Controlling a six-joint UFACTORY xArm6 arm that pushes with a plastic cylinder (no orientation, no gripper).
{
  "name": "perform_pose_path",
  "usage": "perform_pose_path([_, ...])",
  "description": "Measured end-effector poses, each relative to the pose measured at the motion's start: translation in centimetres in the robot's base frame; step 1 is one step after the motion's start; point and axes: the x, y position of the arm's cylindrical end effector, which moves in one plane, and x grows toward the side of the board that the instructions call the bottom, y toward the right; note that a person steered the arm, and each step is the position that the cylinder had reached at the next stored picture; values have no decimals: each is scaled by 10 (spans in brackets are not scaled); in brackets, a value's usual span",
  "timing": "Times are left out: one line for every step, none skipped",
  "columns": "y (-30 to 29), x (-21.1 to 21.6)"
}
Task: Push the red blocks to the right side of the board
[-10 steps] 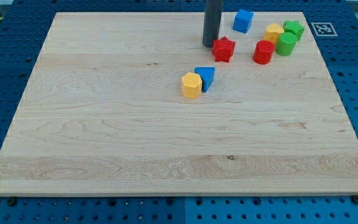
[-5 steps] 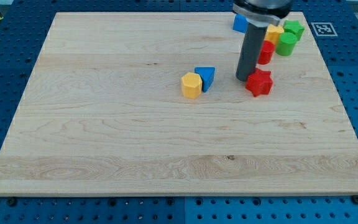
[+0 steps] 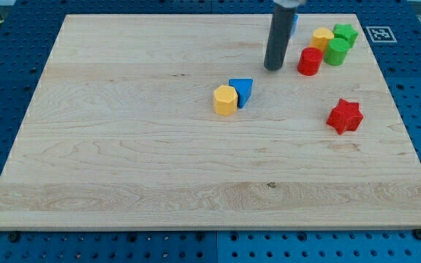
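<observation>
– red blocks first: where do they sit, and where are you?

– my tip (image 3: pixel 273 69) is down on the bench (image 3: pixel 123 161) near the view's top, just to the view's left of the red cylinder (image 3: pixel 310 61), with a narrow gap between us, so no contact. the end effector is a bare rod: nothing to clench or release, and it holds nothing.

– why stand on that side?

– a judgement: to send a block toward the view's right, i have to be on its left face. from here a straight slide rightward would meet the cylinder.

– what lies beyond it?

– the green cylinder (image 3: pixel 335 51) touches or nearly touches its right side, with a yellow block (image 3: pixel 321 36) and a green star (image 3: pixel 346 33) packed behind. a push will likely shove that cluster too, or make the red one slip off sideways. a sliver of blue block (image 3: pixel 293 20) shows behind the rod.

– and the red star (image 3: pixel 344 115)?

– alone, lower down, well into the right part of the bench, near the right edge. i'd call that one about done; the cylinder is right of centre but has room to go.

– anything else?

– a yellow hexagonal block (image 3: pixel 225 100) and a blue block (image 3: pixel 242 90), touching each other near the middle, well clear of my path.
</observation>
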Motion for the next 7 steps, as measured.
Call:
perform_pose_path([13,-24])
perform_pose_path([36,-24])
perform_pose_path([56,-15])
perform_pose_path([56,6])
perform_pose_path([79,38])
perform_pose_path([98,73])
perform_pose_path([116,96])
